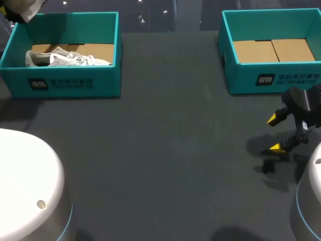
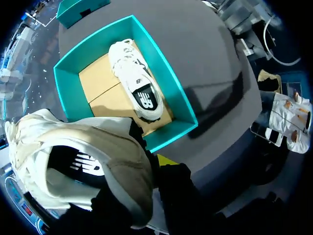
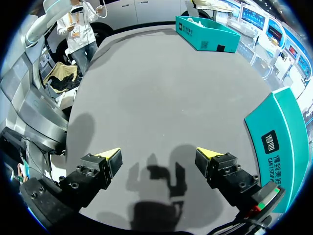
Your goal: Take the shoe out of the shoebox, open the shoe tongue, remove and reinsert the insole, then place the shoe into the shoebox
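Note:
My left gripper [image 2: 149,169] is shut on a cream-white shoe [image 2: 78,156], held high above the left teal shoebox [image 2: 168,81]; only one yellow fingertip [image 2: 166,160] shows beside the shoe. In the head view this held shoe [image 1: 25,7] peeks in at the far left corner. A second white shoe [image 1: 67,58] stands upright inside that left shoebox [image 1: 70,83], also seen under the gripper as the boxed shoe [image 2: 137,83]. My right gripper [image 1: 277,133] hovers open and empty over the mat in front of the right shoebox [image 1: 273,78]; its fingers [image 3: 110,157] stand wide apart.
The right shoebox [image 3: 276,147] holds only its cardboard floor and stands close beside my right gripper [image 3: 159,156]. The dark grey mat [image 1: 165,150] stretches between the two boxes. White robot bases [image 1: 25,186] fill the near corners.

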### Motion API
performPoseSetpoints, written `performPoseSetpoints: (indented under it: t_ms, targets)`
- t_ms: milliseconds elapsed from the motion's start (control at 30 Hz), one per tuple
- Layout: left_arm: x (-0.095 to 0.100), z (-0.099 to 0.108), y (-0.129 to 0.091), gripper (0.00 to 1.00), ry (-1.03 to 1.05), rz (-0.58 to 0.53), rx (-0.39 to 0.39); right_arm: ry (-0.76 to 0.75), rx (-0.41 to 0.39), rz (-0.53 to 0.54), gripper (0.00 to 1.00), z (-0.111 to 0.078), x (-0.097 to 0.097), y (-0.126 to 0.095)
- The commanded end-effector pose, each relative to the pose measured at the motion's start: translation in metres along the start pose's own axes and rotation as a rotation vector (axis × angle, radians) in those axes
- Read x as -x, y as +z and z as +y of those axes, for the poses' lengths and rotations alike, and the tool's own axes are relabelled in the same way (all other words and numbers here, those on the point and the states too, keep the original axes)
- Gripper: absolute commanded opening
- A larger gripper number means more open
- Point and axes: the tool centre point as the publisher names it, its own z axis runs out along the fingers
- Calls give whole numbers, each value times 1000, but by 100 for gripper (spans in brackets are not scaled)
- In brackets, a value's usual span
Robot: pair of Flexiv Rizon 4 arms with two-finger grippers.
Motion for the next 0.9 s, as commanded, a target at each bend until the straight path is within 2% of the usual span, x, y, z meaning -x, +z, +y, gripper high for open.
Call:
performPoseSetpoints:
  t_ms: [33,100,133,200,267,300,400,800,900]
  targets:
    - [-7,-1,-1,0,155,-29,-2,1,-3,-2,100,0,-1,0]
    - [-7,-1,-1,0,155,-29,-2,1,-3,-2,100,0,-1,0]
    - [-3,6,1,0,242,-26,15,1,-3,-2,100,0,-1,0]
    - [4,19,2,0,352,20,-75,1,-3,-2,100,0,-1,0]
    - [10,31,4,0,421,41,-66,1,-3,-2,100,0,-1,0]
    - [11,36,3,0,500,56,-109,1,-3,-2,100,0,-1,0]
    - [16,48,5,0,688,55,-65,1,-3,-2,100,0,-1,0]
    - [16,48,5,0,688,55,-65,1,-3,-2,100,0,-1,0]
    - [21,49,11,0,738,55,-8,1,-3,-2,100,0,-1,0]
